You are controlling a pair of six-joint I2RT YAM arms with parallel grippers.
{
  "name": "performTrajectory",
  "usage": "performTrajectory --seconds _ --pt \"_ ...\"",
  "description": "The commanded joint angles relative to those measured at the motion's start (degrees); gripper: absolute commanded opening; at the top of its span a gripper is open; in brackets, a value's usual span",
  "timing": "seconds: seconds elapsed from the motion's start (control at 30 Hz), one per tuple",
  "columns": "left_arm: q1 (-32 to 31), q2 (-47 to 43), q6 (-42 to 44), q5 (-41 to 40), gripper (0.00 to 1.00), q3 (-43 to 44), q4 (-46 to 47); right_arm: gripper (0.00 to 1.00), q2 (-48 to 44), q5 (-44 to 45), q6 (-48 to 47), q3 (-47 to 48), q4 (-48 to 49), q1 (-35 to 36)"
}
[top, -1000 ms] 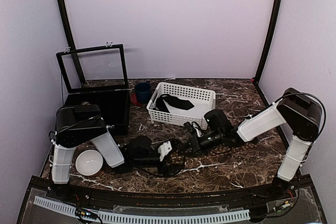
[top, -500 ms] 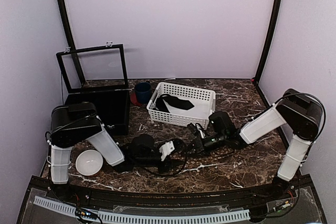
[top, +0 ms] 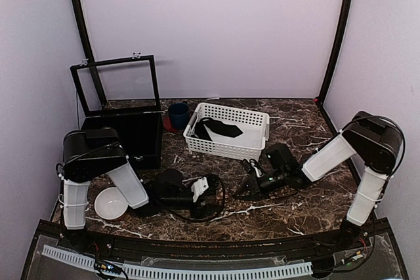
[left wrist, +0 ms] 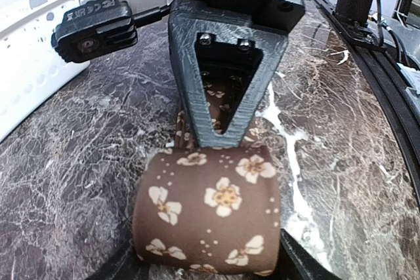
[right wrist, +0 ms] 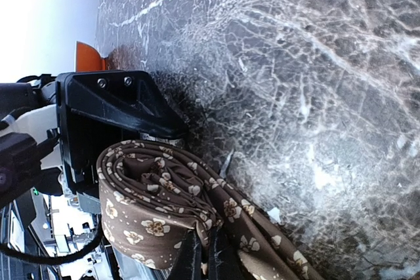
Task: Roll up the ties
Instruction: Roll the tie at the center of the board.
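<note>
My left tool [left wrist: 207, 267] straddles the rolled end of the tie [left wrist: 207, 218], which lies on the counter [left wrist: 341, 129] between my arms; I cannot tell whether it squeezes the coil. My right tool [left wrist: 220, 137] is closed, tip down on the tie's flat tail.

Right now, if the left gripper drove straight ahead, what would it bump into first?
The rolled tie: it lies right between the fingers of the left gripper. Just past it is the right gripper, shut on the same tie; how far past is hard to tell.
</note>
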Motion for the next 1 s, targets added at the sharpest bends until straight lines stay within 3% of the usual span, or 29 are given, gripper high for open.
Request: performTrajectory --seconds 0.0,0.17,0.3,0.43,0.53,0.6,0.67,0.97 --pt "-0.1 4.5 -5.0 2.0 0.66 -2.9 3.3 0.00 2.2 2.8 -0.8 -1.4 -1.4 -0.1" --pt "-1.2 8.5 -6.8 1.4 0.71 -1.3 10.2 0.00 3.3 3.6 -0.2 -1.1 -0.7 0.0" --pt "-1.3 10.9 -7.2 2.3 0.67 1.3 10.6 0.00 3.4 4.2 0.0 -0.4 -0.6 0.3" --pt "-1.2 8.7 -5.9 1.0 0.39 1.9 3.1 0.06 1.8 3.9 0.3 -0.1 -1.5 0.5" --pt "-1.2 4.6 -3.8 -1.6 0.30 0.4 -4.5 0.25 -3.3 6.0 -1.9 -0.1 -6.6 0.5" --pt "-1.2 1.9 -2.3 -3.7 0.28 -0.5 -10.0 0.40 -6.8 7.0 -2.7 0.5 -10.2 0.5" --pt "-1.2 -0.3 -0.6 -5.6 0.28 0.0 -16.5 0.48 -9.3 6.7 -2.4 1.8 -11.7 0.7" --pt "-1.3 -3.6 3.5 -9.0 0.28 3.5 -30.5 0.49 -3.7 6.2 -2.2 10.8 -16.9 5.7"
